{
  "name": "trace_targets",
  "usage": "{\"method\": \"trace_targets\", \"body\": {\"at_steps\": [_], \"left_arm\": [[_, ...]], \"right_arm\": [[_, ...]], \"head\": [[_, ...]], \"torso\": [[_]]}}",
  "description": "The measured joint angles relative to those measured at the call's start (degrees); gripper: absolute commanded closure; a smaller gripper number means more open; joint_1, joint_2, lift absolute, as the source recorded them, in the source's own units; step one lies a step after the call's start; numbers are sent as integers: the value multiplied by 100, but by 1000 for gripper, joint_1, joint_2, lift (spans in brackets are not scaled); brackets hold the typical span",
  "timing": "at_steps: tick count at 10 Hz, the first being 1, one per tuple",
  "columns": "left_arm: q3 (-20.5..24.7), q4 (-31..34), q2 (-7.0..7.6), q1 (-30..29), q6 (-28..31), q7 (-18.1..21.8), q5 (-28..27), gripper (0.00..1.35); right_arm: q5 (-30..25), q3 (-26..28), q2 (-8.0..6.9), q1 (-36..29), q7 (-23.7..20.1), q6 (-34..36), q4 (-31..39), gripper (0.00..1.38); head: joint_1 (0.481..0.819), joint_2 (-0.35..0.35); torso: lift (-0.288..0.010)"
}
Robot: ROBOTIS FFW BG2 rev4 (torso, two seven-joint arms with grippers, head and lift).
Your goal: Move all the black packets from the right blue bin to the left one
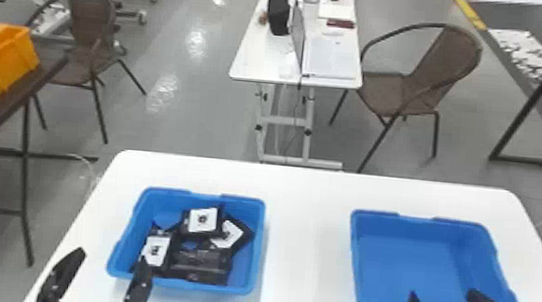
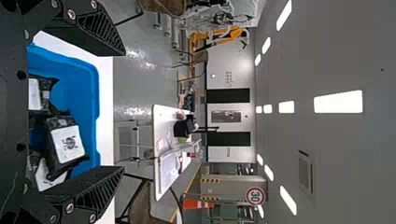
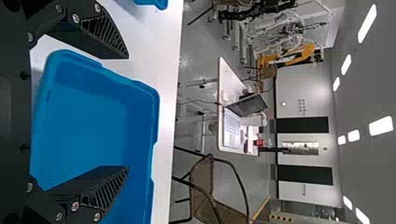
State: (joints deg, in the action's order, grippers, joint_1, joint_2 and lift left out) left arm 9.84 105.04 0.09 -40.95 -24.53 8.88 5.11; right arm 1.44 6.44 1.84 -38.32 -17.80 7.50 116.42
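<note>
My left gripper (image 1: 108, 260) stands open at the near left of the left blue bin (image 1: 256, 254), one finger overlapping its near edge. Inside that bin several black packets (image 1: 202, 258) with white labels lie in a heap. My right gripper (image 1: 441, 294) is open over the near part of the right blue bin (image 1: 405, 263), whose blue floor is bare. In the left wrist view, the left gripper (image 2: 125, 110) has a labelled packet (image 2: 58, 126) in the bin beyond its spread fingers. The right wrist view has the right gripper (image 3: 128, 112) with nothing held between its fingers.
Both bins rest on a white table (image 1: 306, 240), with a strip of tabletop between them. Farther back stand a second white table (image 1: 263, 63) and two brown chairs (image 1: 446, 60). An orange bin (image 1: 3, 64) sits on a dark table at the left.
</note>
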Motion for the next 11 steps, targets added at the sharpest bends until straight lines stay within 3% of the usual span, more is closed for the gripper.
{"method": "trace_targets", "body": {"at_steps": [3, 5, 7, 9, 11], "left_arm": [[-228, 34, 0, -2, 138, -294, 65, 171], [-403, 34, 0, 41, 197, -390, 160, 171], [-575, 35, 0, 46, 200, -583, 248, 171], [-613, 37, 0, 56, 204, -590, 268, 171], [-618, 43, 0, 61, 216, -589, 263, 171]], "right_arm": [[-237, -73, -168, 15, -236, 49, -77, 194], [-439, -66, -30, 337, -815, 271, -175, 194], [-539, -61, -66, 395, -823, 329, -177, 194], [-617, -11, -172, 377, -822, 303, -155, 194], [-626, -2, -183, 370, -822, 293, -152, 194]], "head": [[695, 124], [695, 128], [695, 117], [695, 106], [695, 103]], "torso": [[0], [0], [0], [0], [0]]}}
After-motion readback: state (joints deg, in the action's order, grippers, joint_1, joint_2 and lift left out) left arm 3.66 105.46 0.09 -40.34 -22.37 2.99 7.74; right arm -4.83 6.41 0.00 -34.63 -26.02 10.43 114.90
